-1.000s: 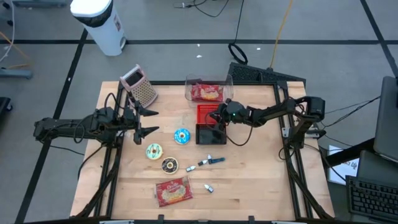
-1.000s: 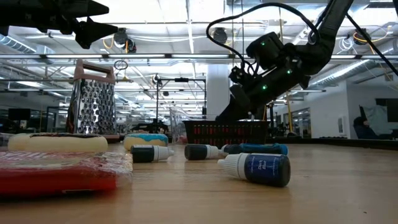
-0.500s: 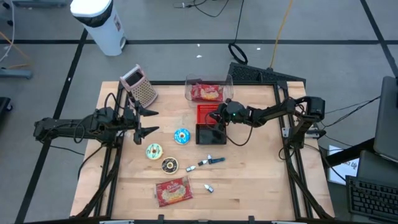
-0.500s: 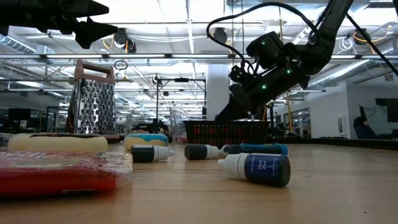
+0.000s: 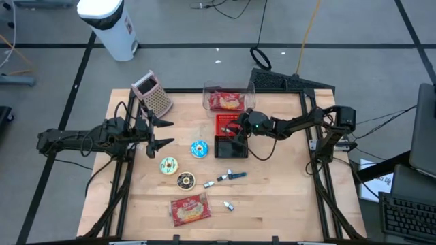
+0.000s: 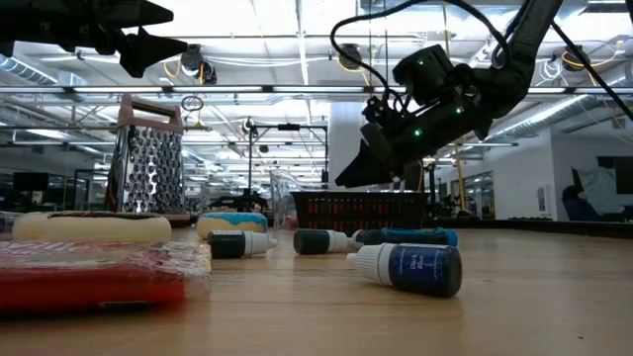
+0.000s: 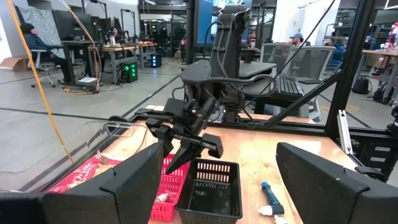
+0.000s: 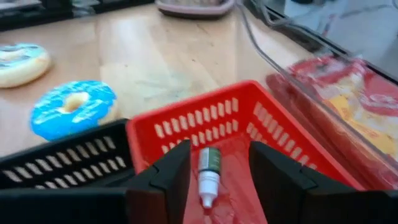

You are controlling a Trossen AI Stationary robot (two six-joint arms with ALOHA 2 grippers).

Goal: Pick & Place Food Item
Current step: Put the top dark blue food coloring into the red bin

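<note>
A small dropper bottle (image 8: 209,167) with a green body and white tip lies on the floor of the red basket (image 8: 236,118). My right gripper (image 8: 211,180) hangs just over it, open, one finger on either side and clear of it. In the high view that gripper (image 5: 236,129) is above the red basket (image 5: 225,122). My left gripper (image 5: 162,133) waits open at the table's left, well above the wood. A blue-iced donut (image 5: 198,148), two more donuts (image 5: 168,165) (image 5: 185,180) and a red snack packet (image 5: 189,209) lie flat on the table.
A black basket (image 5: 230,146) adjoins the red one on its near side. A clear bin (image 5: 227,100) holding a red packet stands behind them. A metal grater (image 5: 154,93) stands at the far left. Several more dropper bottles (image 5: 231,176) (image 5: 229,205) lie near the table's middle.
In the low view my right gripper's fingertips have come up a little from the red basket's rim. My left gripper has kept still.
</note>
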